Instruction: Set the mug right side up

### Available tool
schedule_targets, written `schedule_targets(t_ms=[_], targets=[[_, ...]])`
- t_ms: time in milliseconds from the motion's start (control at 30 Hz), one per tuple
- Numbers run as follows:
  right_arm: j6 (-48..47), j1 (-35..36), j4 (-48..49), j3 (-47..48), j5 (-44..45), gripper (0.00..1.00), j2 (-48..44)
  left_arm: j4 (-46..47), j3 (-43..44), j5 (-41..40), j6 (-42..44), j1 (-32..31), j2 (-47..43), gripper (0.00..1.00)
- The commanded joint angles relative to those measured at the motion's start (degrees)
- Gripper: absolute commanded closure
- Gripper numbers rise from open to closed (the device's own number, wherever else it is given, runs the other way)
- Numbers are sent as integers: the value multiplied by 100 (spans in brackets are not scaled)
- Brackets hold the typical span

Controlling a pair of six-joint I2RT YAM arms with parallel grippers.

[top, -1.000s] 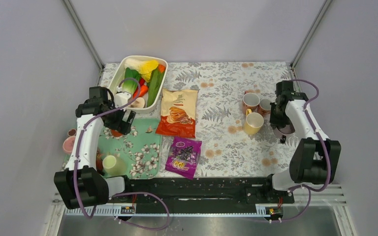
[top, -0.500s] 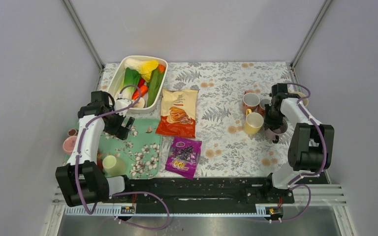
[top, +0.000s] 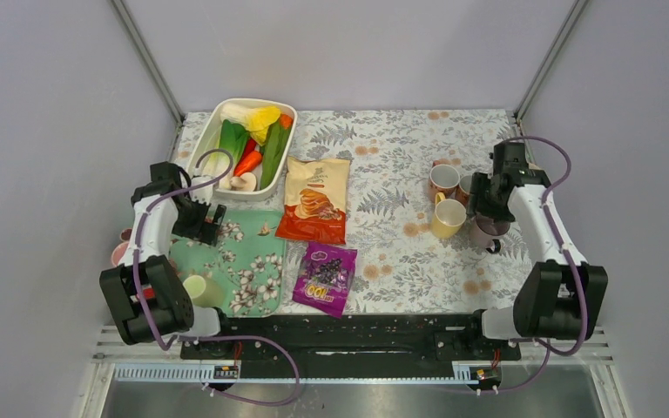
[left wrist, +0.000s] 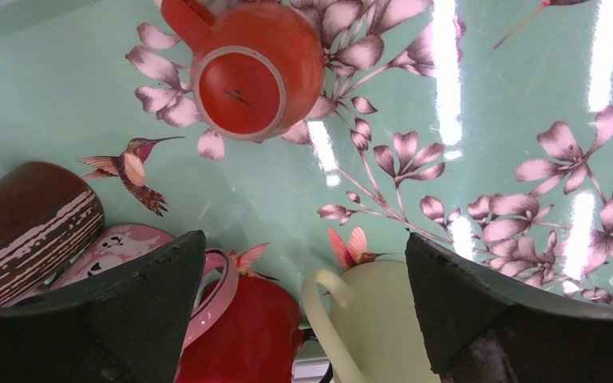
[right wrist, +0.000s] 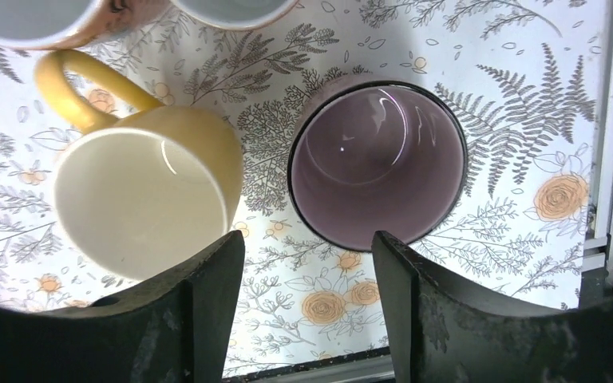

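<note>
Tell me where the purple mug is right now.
In the right wrist view, the purple mug stands upright near the right edge of the tablecloth, just right of the yellow mug and ahead of the open right end effector.

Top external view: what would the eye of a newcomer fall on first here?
The white tub of bright vegetables at the far left, with the orange snack bag beside it, draws the eye first. On the right a purple mug stands upright next to a yellow mug. On the green flowered tray an orange mug sits upside down.
</note>
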Motion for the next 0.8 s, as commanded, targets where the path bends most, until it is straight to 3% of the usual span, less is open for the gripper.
schedule_targets(t_ms=[0, 233, 600, 767], targets=[[146, 103, -54, 141, 85, 30, -732, 324, 279, 194, -292, 114, 223, 1], [174, 743, 630, -293, -178, 26, -1259, 354, 559, 694, -733, 133, 727, 1], [94, 1126, 765, -478, -138, 24, -1531, 1050, 982, -371, -1073, 111, 1471, 8], [98, 1162, 853, -549, -158, 23, -1735, 1111, 1163, -251, -1083, 95, 1913, 12]])
